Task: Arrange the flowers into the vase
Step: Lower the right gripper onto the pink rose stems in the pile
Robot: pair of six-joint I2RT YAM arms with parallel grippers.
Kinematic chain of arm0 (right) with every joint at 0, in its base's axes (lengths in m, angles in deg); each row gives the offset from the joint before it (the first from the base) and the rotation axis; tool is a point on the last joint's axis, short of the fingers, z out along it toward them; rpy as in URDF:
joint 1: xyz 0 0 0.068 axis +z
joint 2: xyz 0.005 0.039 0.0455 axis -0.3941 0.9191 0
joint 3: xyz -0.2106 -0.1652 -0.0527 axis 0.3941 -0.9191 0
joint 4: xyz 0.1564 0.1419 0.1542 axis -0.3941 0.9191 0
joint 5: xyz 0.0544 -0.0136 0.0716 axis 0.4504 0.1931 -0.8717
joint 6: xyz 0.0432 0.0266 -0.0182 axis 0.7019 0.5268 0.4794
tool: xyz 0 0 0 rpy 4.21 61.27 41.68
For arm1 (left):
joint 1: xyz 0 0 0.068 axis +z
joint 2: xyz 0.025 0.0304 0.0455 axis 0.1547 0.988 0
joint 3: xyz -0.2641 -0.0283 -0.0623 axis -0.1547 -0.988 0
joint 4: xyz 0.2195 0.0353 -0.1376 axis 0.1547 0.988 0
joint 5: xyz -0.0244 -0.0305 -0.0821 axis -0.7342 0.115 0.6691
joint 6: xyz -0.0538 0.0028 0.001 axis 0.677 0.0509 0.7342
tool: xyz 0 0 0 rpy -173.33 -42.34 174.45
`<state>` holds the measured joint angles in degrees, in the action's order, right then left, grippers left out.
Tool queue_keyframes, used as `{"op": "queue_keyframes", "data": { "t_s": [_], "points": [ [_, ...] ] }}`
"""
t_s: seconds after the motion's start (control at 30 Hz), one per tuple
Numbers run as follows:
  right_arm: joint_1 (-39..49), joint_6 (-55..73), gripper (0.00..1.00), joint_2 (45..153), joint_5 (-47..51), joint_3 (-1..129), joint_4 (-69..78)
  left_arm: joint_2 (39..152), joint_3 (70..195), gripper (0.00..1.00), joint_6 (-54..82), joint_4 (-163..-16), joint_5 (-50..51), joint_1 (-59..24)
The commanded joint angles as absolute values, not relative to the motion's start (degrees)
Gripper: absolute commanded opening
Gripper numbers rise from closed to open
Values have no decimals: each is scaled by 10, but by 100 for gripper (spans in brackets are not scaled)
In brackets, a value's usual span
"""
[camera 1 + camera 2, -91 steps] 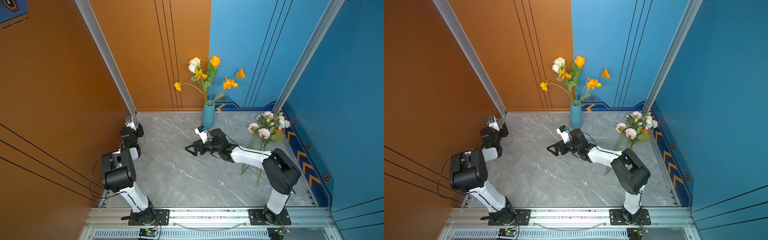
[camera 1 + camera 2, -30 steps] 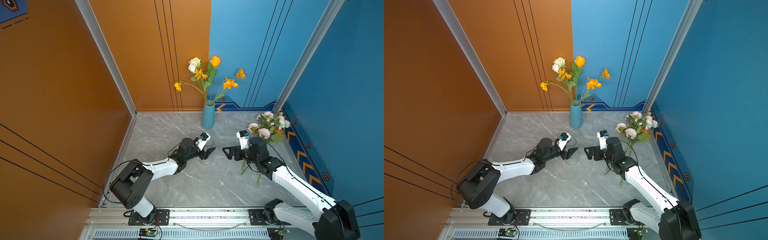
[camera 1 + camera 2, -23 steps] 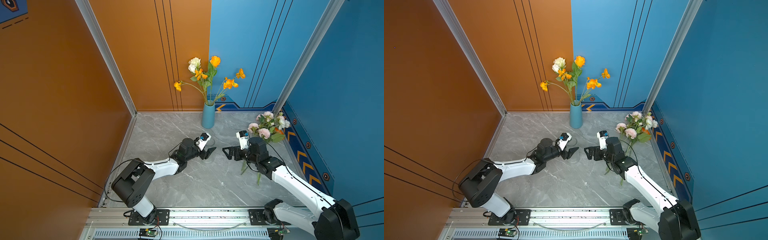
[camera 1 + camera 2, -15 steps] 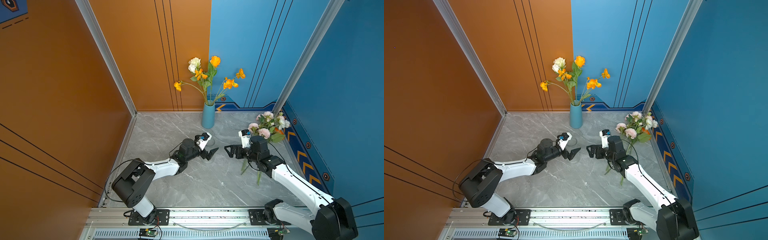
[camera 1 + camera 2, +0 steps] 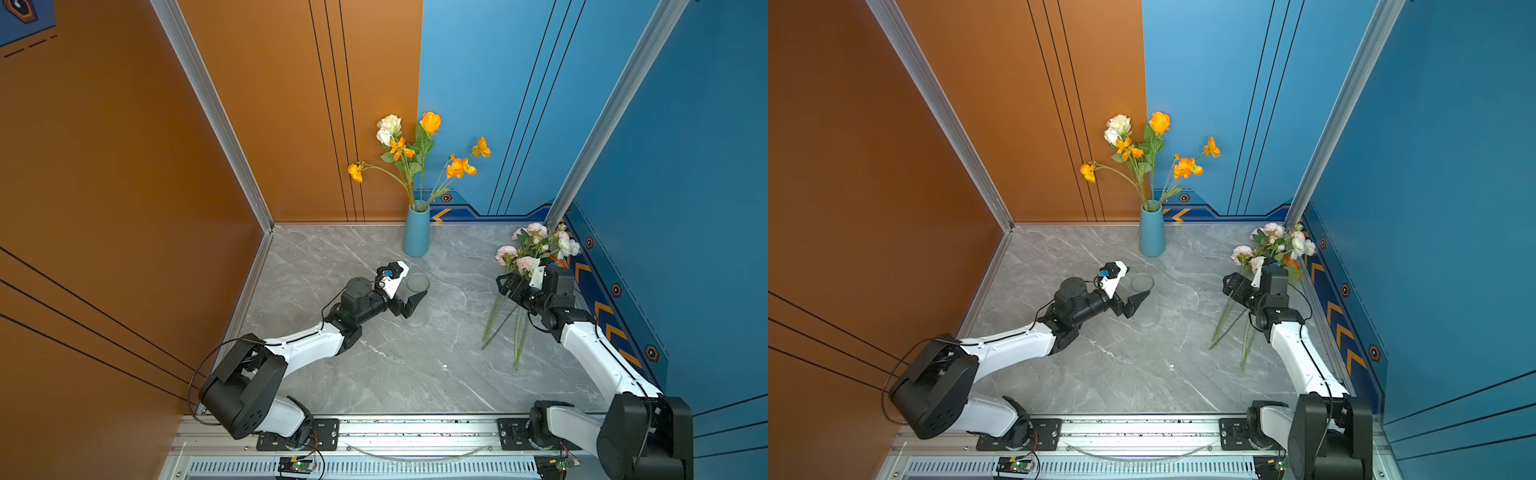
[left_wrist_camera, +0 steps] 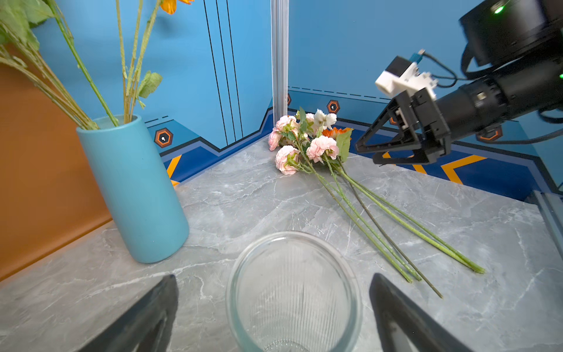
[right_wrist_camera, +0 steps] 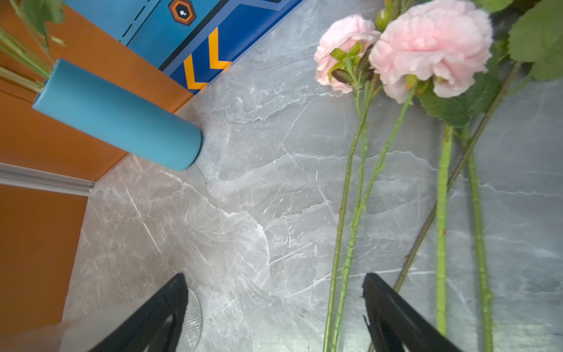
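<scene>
Right now your left gripper (image 6: 274,300) is spread wide around the empty glass vase (image 5: 417,286). One finger sits on each side of its rim with a gap on both, so it grips nothing. That vase stands upright near the middle of the grey marble table (image 5: 374,365), just toward the arm bases from the blue vase (image 5: 415,232), which holds orange and white blooms by the back wall. The flowers (image 5: 530,255) lie flat on the table by the right-hand blue wall, pink and white heads toward the back corner and green stems (image 6: 380,222) fanning toward the front rail. Your right gripper (image 7: 274,282) is over those stems, just below the blossoms, with its jaws apart. Two thin stems run between its fingers (image 7: 393,307), close to one of them. The fingertips do not touch the stems but hang well above them.
</scene>
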<state>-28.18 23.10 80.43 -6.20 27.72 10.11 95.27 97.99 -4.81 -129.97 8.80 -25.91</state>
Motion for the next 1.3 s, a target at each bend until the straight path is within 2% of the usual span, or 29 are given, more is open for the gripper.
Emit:
{"op": "queue_keyframes", "data": {
  "t_s": [0.0,0.13,0.23,0.43,0.63,0.73,0.8,0.9,1.0,1.27],
  "points": [
    [-314,279,86,858,-104,268,40,932,976,98,-38,-1310,145,-256],
    [-342,303,83,932,-137,275,-11,912,990,98,-30,-1311,163,-260],
    [-353,309,83,948,-141,277,-23,876,994,98,-35,-1299,160,-261],
    [-357,293,80,943,-133,297,4,806,1122,98,-133,-1023,143,-289],
    [-315,303,73,982,-112,354,8,880,1286,98,-168,-818,211,-299],
    [-296,306,72,1009,-83,380,10,903,1269,98,-105,-849,209,-307],
    [-287,308,71,1032,-66,396,12,894,1231,98,-90,-883,162,-341],
    [-282,312,69,1059,-44,407,14,873,1178,98,-181,-896,65,-422],
    [-280,308,68,1073,-29,414,18,869,1156,98,-234,-895,-21,-470],
    [-279,301,68,1111,-23,438,37,876,1160,98,-248,-882,-36,-480]
  ]
}}
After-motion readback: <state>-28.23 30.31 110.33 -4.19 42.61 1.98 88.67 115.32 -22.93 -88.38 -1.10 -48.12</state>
